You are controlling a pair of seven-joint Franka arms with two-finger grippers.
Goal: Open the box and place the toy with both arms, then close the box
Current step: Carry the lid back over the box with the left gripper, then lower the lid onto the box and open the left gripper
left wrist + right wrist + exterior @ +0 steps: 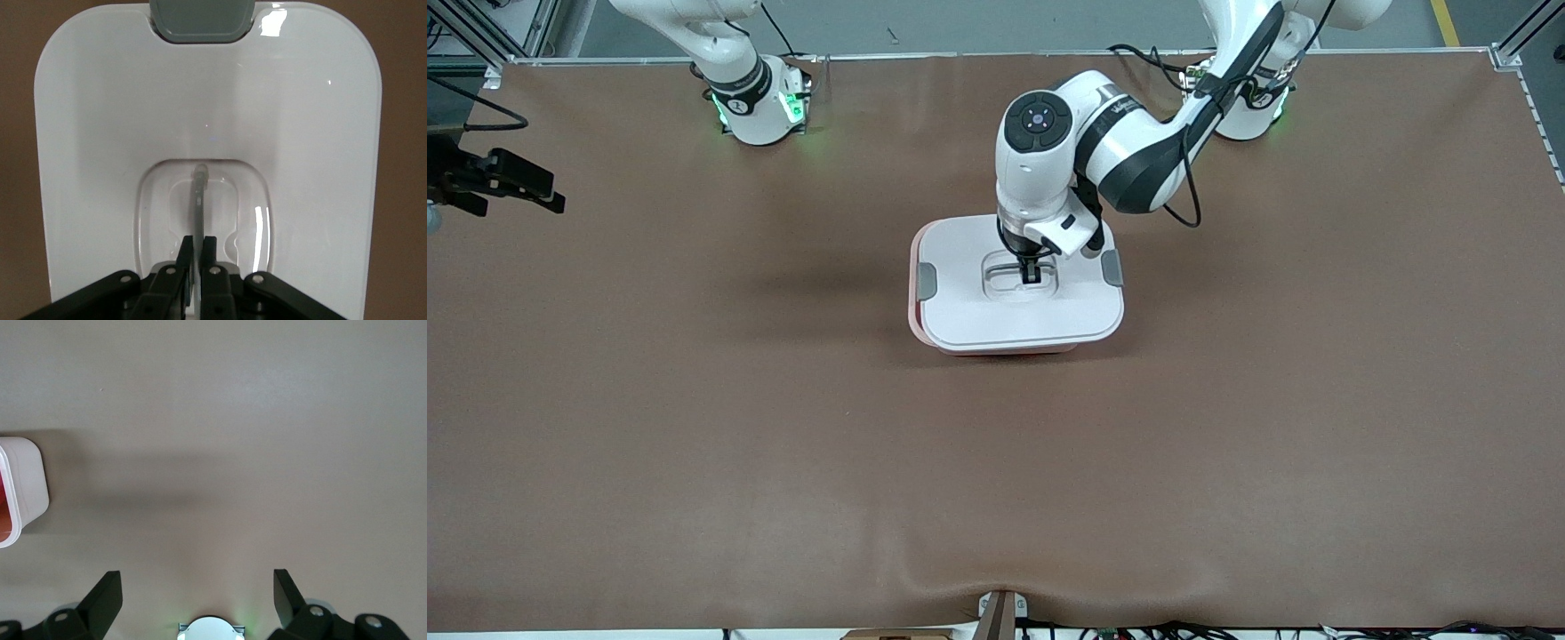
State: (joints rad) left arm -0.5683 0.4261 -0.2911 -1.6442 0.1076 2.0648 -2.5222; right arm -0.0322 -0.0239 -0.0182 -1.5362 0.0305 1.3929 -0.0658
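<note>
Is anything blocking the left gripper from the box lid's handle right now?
Nothing visible does. The left gripper is down in the lid's recess above the box, fingers shut on the thin grey handle. The right gripper waits open over bare table near its base. No toy is in view.

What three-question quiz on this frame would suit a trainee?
1. True or false: the lid is held just above the box.
2. The left end effector is shut on: A) a side clip B) the lid's handle C) the toy.
3. Fill in: the right end effector is ____, over bare table.

Key: 1 true; 2 B; 3 open.
</note>
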